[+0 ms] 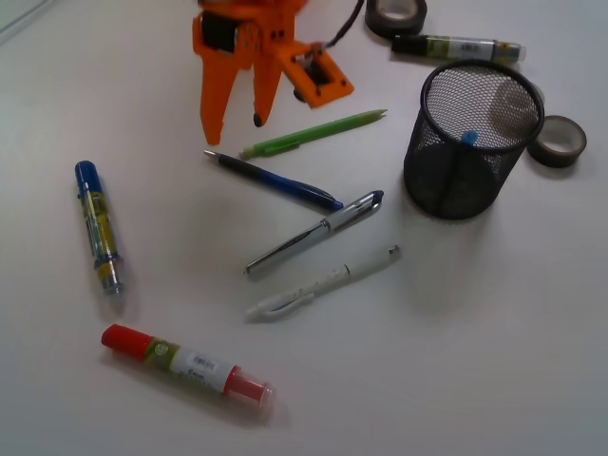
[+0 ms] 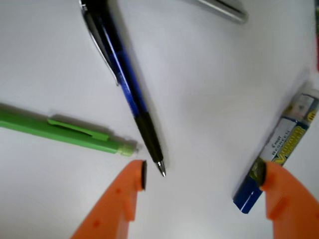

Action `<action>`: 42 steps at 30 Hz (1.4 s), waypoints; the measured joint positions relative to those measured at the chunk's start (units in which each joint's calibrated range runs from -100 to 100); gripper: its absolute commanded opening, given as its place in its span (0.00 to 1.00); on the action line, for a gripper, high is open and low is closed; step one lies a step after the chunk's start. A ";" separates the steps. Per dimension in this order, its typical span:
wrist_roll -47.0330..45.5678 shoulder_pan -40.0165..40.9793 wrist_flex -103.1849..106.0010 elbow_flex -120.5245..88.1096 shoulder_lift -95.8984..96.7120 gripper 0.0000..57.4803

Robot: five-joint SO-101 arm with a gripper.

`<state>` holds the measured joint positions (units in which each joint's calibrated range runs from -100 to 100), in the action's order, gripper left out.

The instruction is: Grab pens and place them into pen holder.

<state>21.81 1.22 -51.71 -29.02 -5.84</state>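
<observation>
My orange gripper (image 1: 235,130) hangs open and empty above the table, just behind the pens. In the wrist view the gripper (image 2: 201,173) has its jaws wide apart, with bare table between them. A blue pen (image 1: 275,180) lies in front of it; its tip (image 2: 162,172) sits close beside my left fingertip (image 2: 142,174). A green pen (image 1: 313,133) (image 2: 65,132) lies beside it. A silver pen (image 1: 313,233) (image 2: 219,9) and a white pen (image 1: 323,280) lie nearer the front. The black mesh pen holder (image 1: 470,185) stands upright at the right, with something blue inside.
A blue-capped marker (image 1: 98,226) (image 2: 279,154) lies at the left, its cap near my right fingertip (image 2: 259,172). A red marker (image 1: 188,361) lies at the front. Two tape rolls (image 1: 396,14) (image 1: 558,141) and another marker (image 1: 456,47) sit near the holder.
</observation>
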 measured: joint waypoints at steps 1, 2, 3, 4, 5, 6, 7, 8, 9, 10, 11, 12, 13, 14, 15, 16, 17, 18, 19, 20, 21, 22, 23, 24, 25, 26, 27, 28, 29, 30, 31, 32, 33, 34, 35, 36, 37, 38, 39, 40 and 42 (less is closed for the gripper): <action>-0.34 0.00 -1.21 2.52 2.18 0.45; -0.63 0.00 -2.16 5.12 4.44 0.45; -0.88 0.00 -3.20 7.46 6.53 0.45; -1.07 0.00 -4.15 9.52 8.45 0.45; -1.32 0.00 -5.18 11.59 10.37 0.45; -1.61 0.00 -6.31 13.30 12.11 0.45; -1.90 0.00 -7.26 15.00 13.85 0.45; -2.15 0.00 -8.47 16.44 15.42 0.45; -2.39 0.00 -9.42 17.79 16.81 0.45; -2.69 0.00 -10.54 19.05 18.29 0.44; -2.88 0.00 -11.58 19.95 19.60 0.44; -3.08 0.00 -12.53 20.84 20.91 0.44; -3.32 0.00 -13.56 21.56 22.13 0.44; -3.42 0.15 -14.08 22.10 23.17 0.44; -3.47 0.30 -14.60 22.28 24.04 0.44; -3.52 0.37 -14.77 22.46 24.91 0.44; -3.57 0.52 -14.95 22.46 25.78 0.44; -3.57 0.59 -15.12 22.46 26.57 0.44; -3.57 0.59 -15.12 22.46 27.26 0.42; -3.61 0.81 -15.12 22.46 27.70 0.39; -3.61 0.89 -15.03 22.55 28.05 0.36; -3.61 1.11 -14.86 22.73 28.66 0.32; -3.61 1.33 -14.77 22.82 29.01 0.28; -3.61 1.48 -14.86 22.82 29.01 0.24; -3.61 1.55 -14.43 22.82 29.01 0.20; -3.61 1.63 -14.17 22.91 29.01 0.16; -3.71 1.70 -14.08 22.91 29.01 0.12; -3.61 1.55 -14.08 22.91 29.18 0.07; -3.61 1.33 -14.17 22.91 29.18 0.02; -3.61 1.11 -14.08 22.91 29.18 0.00; -3.66 1.04 -14.34 22.91 29.27 0.01; -3.61 1.04 -14.69 22.82 29.27 0.01; -3.61 1.04 -14.17 22.82 29.27 0.01; -3.57 1.11 -14.00 22.82 29.27 0.01; -3.57 1.18 -14.34 22.82 29.27 0.01; -3.57 1.18 -14.43 22.82 29.27 0.01; -3.57 1.26 -14.51 22.82 29.27 0.01; -3.52 1.26 -14.51 22.82 29.09 0.01; -3.17 1.26 -14.51 22.82 28.48 0.01; -2.59 1.26 -15.03 22.82 27.35 0.01; -0.83 1.18 -17.45 22.82 22.82 0.01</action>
<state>20.98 2.40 -69.16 -6.20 16.99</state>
